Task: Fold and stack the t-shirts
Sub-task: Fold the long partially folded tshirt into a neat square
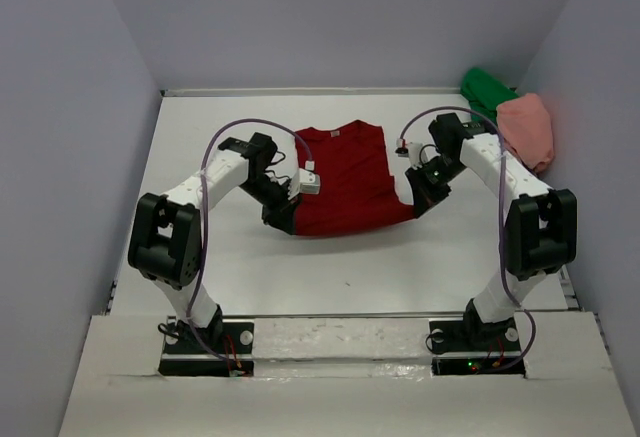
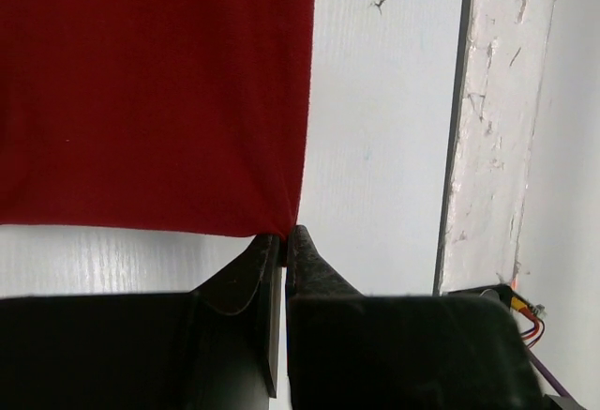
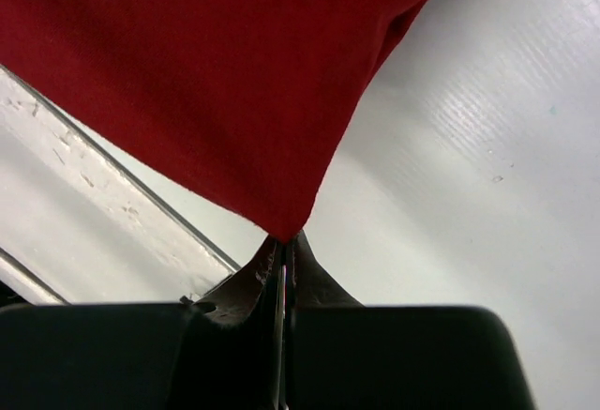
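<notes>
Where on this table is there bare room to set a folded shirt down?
Bare table lies between the near hem of the dark red t-shirt and the arm bases, and left of it toward the wall. The far right corner is crowded: green t-shirt and pink t-shirt piled there.

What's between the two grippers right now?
The red shirt: its near hem spans from the left gripper to the right gripper, each pinching a corner. Top view shows it.

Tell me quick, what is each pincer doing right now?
Left pincer: closed, pinching a corner of the dark red t-shirt.
Right pincer: closed, pinching another corner of the same t-shirt.
</notes>
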